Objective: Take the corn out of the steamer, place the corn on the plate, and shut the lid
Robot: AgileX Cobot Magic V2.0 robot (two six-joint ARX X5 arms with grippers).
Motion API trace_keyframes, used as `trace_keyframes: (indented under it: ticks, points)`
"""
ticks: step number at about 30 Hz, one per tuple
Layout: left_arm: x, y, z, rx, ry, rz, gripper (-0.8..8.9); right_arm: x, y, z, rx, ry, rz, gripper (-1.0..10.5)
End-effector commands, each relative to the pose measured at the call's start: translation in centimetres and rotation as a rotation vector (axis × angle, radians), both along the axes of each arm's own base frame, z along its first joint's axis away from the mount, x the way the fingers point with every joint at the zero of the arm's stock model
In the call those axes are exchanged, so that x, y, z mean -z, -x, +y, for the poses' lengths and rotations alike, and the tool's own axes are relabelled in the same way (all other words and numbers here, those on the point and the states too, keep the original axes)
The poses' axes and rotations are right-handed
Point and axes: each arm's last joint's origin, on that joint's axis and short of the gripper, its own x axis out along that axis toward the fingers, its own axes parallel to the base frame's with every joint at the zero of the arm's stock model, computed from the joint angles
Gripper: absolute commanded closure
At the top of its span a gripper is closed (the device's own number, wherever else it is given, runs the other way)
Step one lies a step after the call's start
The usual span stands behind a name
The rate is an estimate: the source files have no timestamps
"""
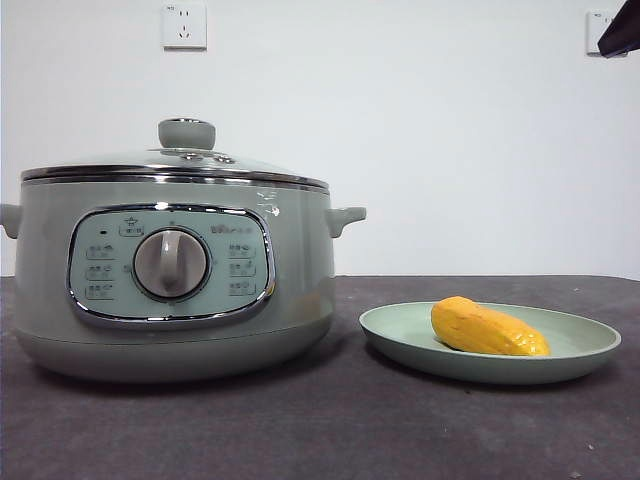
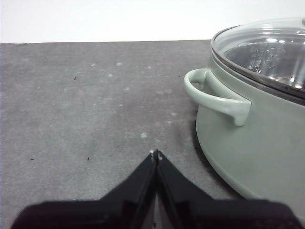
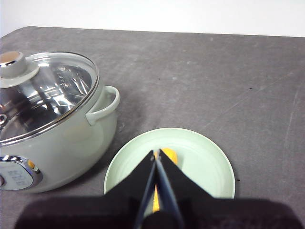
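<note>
The right pincer hides most of the corn; the steamer's panel labels are too small to read.

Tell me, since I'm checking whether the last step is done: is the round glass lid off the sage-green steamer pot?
No, the round glass lid sits closed on the rim of the sage-green steamer pot in the front view.

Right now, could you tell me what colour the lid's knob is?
Pale sage green knob, clearest in the front view.

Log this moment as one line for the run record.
corn: on plate | lid: on steamer | left gripper: shut, empty, beside steamer | right gripper: shut, empty, above plate
</note>
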Motion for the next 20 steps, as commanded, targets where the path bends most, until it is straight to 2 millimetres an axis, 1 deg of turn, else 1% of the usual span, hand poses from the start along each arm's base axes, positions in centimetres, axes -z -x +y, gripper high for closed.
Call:
trace_keyframes:
  ticks: [1,4,7,10,13,17,20]
  points:
    - [0.4,-0.1,0.0,-0.004,0.010,0.010,8.17,0.1,0.0,0.0,0.005,-0.001,-0.007,9.5]
    - [0.4,-0.1,0.0,-0.005,0.010,0.010,8.17,0.1,0.1,0.0,-0.010,0.042,-0.025,9.5]
    - [0.4,-0.1,0.0,-0.005,0.009,0.010,8.17,0.1,0.6,-0.6,-0.010,0.104,-0.049,9.5]
    - [0.4,-0.1,0.0,-0.004,0.009,0.010,8.17,0.9,0.7,-1.3,0.035,0.121,-0.084,9.5]
    - [0.4,-0.1,0.0,-0.005,0.009,0.010,8.17,2.5,0.8,-2.3,0.071,0.078,-0.135,9.5]
    - [0.4,-0.1,0.0,-0.005,0.009,0.010,8.17,5.3,1.2,-3.5,0.076,0.014,-0.206,9.5]
    - [0.4,-0.1,0.0,-0.005,0.010,0.010,8.17,7.2,1.4,-4.0,0.110,-0.017,-0.224,9.5]
